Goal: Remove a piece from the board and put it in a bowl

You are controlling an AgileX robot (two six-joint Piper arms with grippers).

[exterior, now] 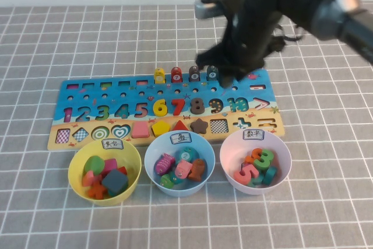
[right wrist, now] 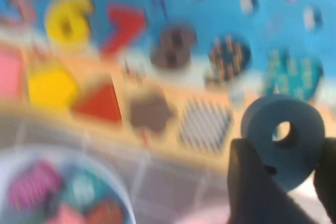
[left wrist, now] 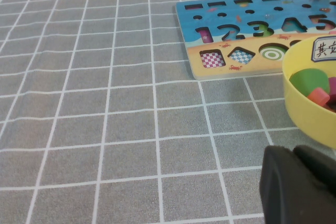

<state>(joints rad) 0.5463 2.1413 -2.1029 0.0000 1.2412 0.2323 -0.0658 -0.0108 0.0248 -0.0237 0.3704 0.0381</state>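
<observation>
My right gripper has its fingers around the slate grey 9 and holds it in the air above the board's sandy strip, near the striped empty 9 slot. In the high view the right gripper is a dark blur over the right half of the long blue board, and the 9 is lost in that blur. The pale pink bowl with its white label stands in front of the board's right end, holding several number pieces. My left gripper is shut and empty, low over the cloth beside the yellow bowl.
The yellow bowl and the light blue bowl stand left of the pink one, both holding several pieces. Yellow 6, red 7 and brown 8 sit in the board. Small pegs stand along its far edge.
</observation>
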